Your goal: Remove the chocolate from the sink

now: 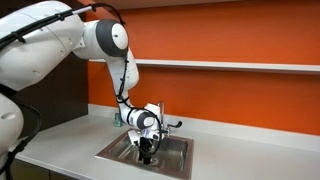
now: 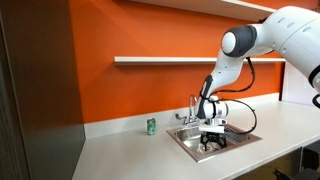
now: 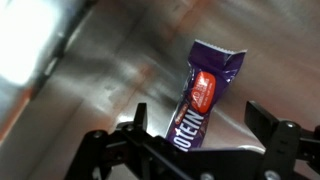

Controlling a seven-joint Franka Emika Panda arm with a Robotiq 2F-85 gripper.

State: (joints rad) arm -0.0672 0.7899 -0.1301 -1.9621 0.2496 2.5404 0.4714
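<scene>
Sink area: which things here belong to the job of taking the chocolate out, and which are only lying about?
For the job: chocolate, sink, open fingers on either side of the chocolate.
Lying about: small green container on the counter, tap.

Chocolate (image 3: 205, 95) in sink (image 3: 110, 70) beneath claw (image 3: 197, 112)

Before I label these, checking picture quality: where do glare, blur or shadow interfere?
Wrist view: harsh glare on the sink steel at upper left; chocolate wrapper slightly soft; tool in dark silhouette. In both exterior views: evenly lit, chocolate too small to see.
</scene>
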